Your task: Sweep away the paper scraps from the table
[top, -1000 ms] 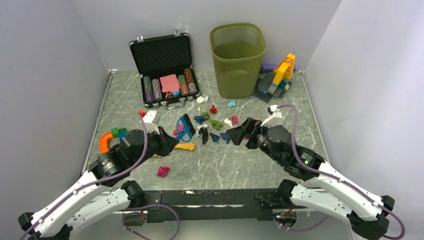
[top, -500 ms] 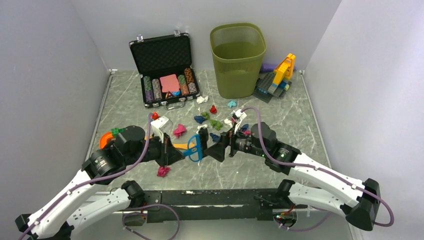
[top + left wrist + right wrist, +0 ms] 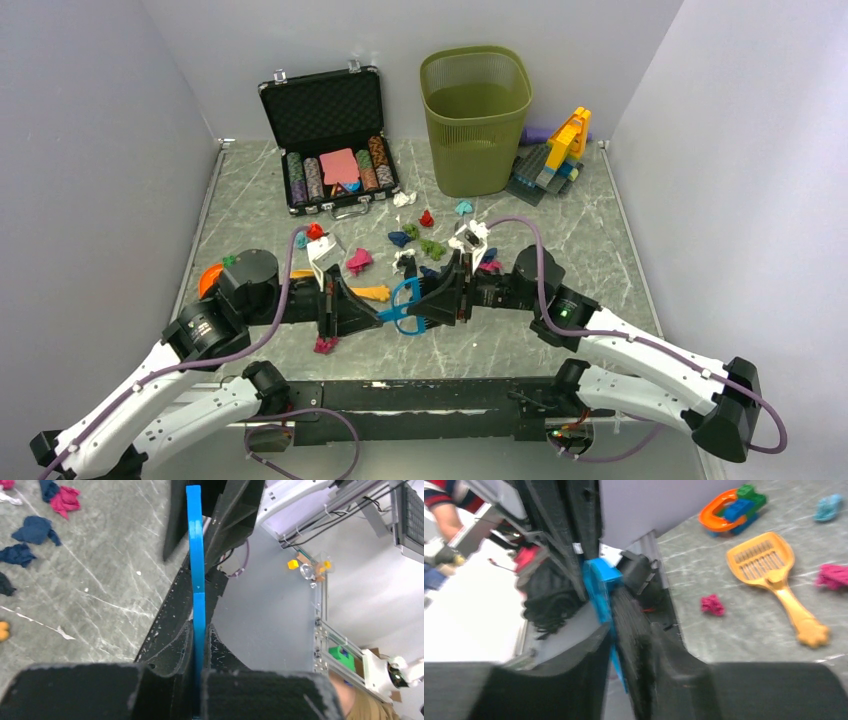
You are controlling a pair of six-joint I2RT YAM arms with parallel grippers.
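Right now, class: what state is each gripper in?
Left gripper: closed on the blue brush.
Right gripper: around its bristles; grip cannot be told.

Bright, even overhead light casts soft shadows on the grey-green marble table; the right wrist view is motion-blurred.

Left arm: stretched inward, wrist raised.
Left hand: clamped on blue brush handle.
Right hand: directly ahead of left hand; fingers flank brush head.
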